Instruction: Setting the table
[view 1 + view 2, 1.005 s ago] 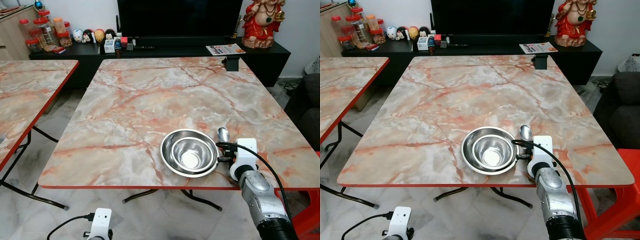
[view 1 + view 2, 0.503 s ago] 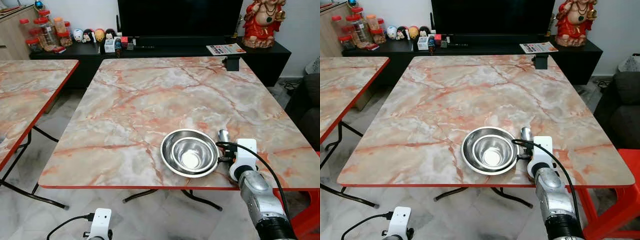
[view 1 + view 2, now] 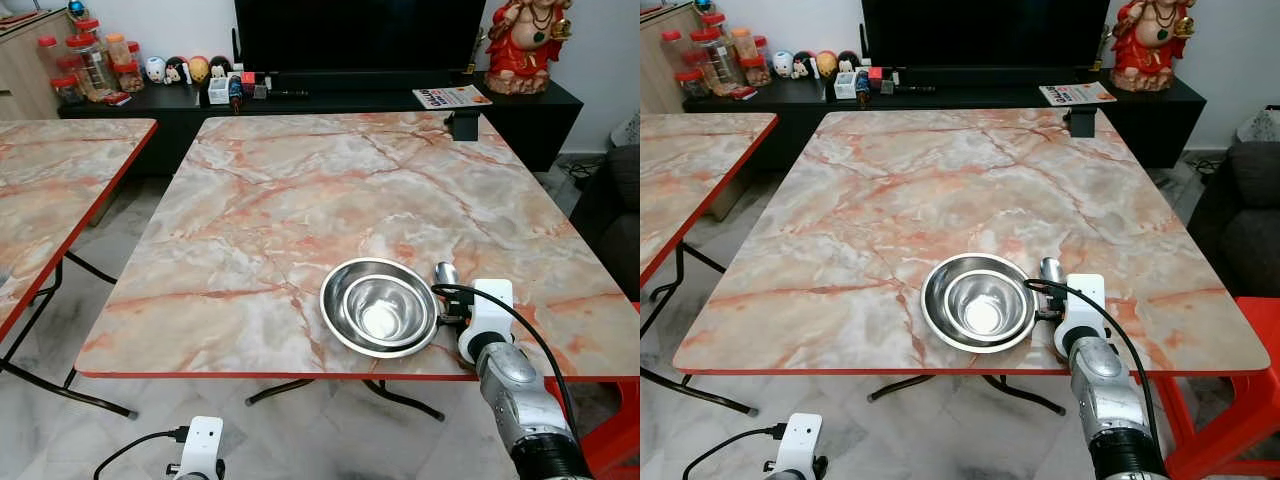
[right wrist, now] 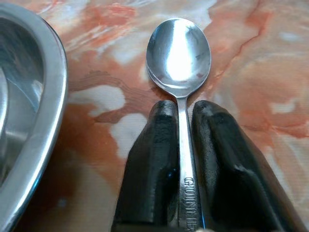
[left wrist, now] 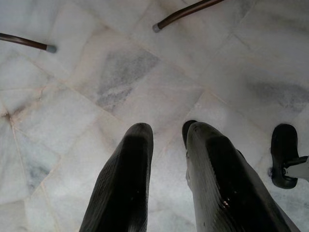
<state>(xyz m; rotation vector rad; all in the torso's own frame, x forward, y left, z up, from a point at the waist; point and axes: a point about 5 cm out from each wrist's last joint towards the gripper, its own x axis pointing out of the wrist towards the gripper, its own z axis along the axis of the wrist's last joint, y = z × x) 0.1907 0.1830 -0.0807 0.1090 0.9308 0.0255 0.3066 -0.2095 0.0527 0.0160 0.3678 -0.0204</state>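
Steel spoon (image 4: pixel 179 48) sits clamped by its handle in the right gripper (image 4: pixel 179 112), low over the marble table (image 3: pixel 300 200), just beside nested bowls (image 3: pixel 378 305). The left gripper (image 5: pixel 166 133) hangs parted above the floor.

My matt black fingers (image 4: pixel 154 159) pinch a polished metal spoon (image 4: pixel 179 53). The steel bowls (image 3: pixel 378 306) gleam mirror-bright on the glossy marble-patterned table (image 3: pixel 300 200).

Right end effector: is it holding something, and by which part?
Yes. The right end effector holds the spoon by its handle, close below its head.
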